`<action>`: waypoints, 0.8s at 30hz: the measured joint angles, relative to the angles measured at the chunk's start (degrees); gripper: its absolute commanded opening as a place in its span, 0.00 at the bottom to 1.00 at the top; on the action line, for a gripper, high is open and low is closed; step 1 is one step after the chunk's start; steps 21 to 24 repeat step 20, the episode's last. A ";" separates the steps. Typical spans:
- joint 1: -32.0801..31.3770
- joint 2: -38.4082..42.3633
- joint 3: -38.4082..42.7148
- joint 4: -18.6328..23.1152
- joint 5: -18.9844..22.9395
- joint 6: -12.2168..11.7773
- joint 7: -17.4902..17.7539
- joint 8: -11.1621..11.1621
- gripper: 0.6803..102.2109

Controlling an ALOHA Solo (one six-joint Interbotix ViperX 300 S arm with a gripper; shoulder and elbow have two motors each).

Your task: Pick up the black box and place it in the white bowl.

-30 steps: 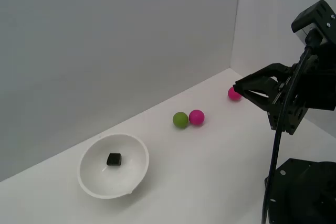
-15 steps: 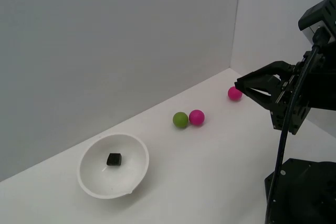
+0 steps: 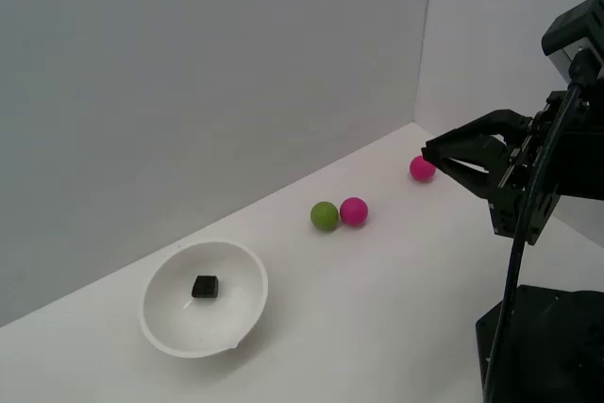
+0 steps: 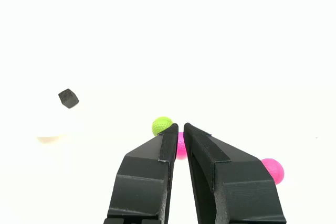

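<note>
Black box [image 3: 205, 286] rests inside the white bowl [image 3: 243, 276], with the gripper [image 3: 427, 156] well apart toward 2 o'clock in the exterior view, empty, its fingers [image 4: 169, 136] nearly closed; little can go wrong unless the arm swings back and knocks the bowl or scatters the balls [image 3: 339, 213].

A white table [image 3: 377, 309] carries everything. On it sit the white bowl [image 3: 170, 332], a green ball [image 3: 324, 215] touching a pink ball [image 3: 353, 210], and another pink ball [image 3: 422, 168] beside the fingers [image 3: 462, 150].
</note>
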 measured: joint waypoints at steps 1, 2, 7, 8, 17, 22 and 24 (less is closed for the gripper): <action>0.09 0.00 0.00 0.35 0.09 0.00 0.00 0.00 0.02; 0.00 0.00 0.00 0.53 0.26 0.00 0.00 0.00 0.02; 0.00 0.00 0.00 0.70 0.44 0.00 0.00 0.00 0.02; 0.09 0.00 0.00 0.70 0.44 0.00 0.00 0.00 0.02; 0.00 1.05 1.14 0.70 0.44 0.00 0.00 0.00 0.02; 0.09 0.97 1.14 0.70 0.44 0.00 0.00 0.00 0.02; 0.09 0.97 1.14 0.70 0.44 0.00 0.00 0.00 0.02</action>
